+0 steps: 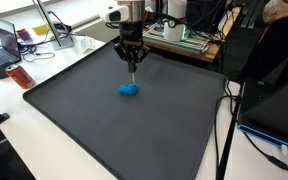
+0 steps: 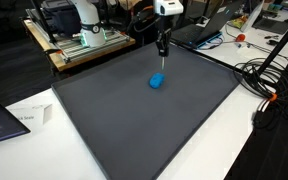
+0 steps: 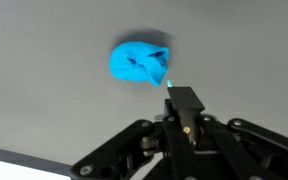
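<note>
**One gripper, closed on a stick over a blue lump**

In an exterior view the gripper (image 1: pixel 132 58) hung fingers-down over a dark mat (image 1: pixel 104 135). Its fingers were drawn together on a pale stick (image 1: pixel 134 72) that pointed straight down. A blue lump (image 1: pixel 129 89) lay on the mat right under the stick's lower end. Whether the end touched it could not be told at that size.

In an exterior view from another place the gripper (image 2: pixel 162 42) again looked closed, with no gap showing, and the pale stick (image 2: pixel 162 60) hung upright from it. The blue lump (image 2: pixel 157 81) sat just below and slightly to one side of the end, well in from the mat's (image 2: pixel 134 130) edges.

In the wrist view the gripper (image 3: pixel 187 125) was clamped on the stick (image 3: pixel 183 100), which ended in a pale teal tip. That tip was just off the rim of the crumpled blue lump (image 3: pixel 139 61) — beside it rather than over its middle.
</note>
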Controlling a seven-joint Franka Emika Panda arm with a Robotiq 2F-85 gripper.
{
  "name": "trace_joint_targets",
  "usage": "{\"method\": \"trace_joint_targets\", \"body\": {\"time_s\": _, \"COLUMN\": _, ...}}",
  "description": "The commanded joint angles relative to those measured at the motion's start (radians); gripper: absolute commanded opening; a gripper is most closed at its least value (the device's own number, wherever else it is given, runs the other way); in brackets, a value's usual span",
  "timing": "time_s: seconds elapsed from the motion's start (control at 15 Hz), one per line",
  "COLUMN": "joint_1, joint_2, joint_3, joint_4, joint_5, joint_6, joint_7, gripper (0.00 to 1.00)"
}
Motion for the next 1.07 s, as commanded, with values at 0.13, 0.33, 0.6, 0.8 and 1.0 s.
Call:
{"method": "trace_joint_targets", "body": {"time_s": 0.13, "joint_1": -0.007, "joint_2": -0.031, "joint_3": 0.006, "joint_4": -0.007, "joint_5": 0.043, "joint_6": -0.025, "joint_7": -0.012, "gripper": 0.03}}
{"method": "trace_joint_targets", "body": {"time_s": 0.33, "joint_1": 0.000, "joint_2": -0.026, "joint_3": -0.007, "joint_4": 0.004, "joint_5": 0.022, "joint_6": -0.021, "joint_7": 0.032, "gripper": 0.03}}
{"method": "trace_joint_targets", "body": {"time_s": 0.6, "joint_1": -0.003, "joint_2": -0.002, "joint_3": -0.026, "joint_4": 0.048, "joint_5": 0.028, "joint_6": -0.006, "joint_7": 0.123, "gripper": 0.03}}
{"method": "trace_joint_targets", "body": {"time_s": 0.8, "joint_1": 0.000, "joint_2": 0.019, "joint_3": -0.043, "joint_4": 0.081, "joint_5": 0.013, "joint_6": -0.003, "joint_7": 0.187, "gripper": 0.03}}
{"method": "trace_joint_targets", "body": {"time_s": 1.0, "joint_1": 0.009, "joint_2": 0.057, "joint_3": -0.069, "joint_4": 0.114, "joint_5": -0.021, "joint_6": 0.006, "joint_7": 0.265, "gripper": 0.03}}
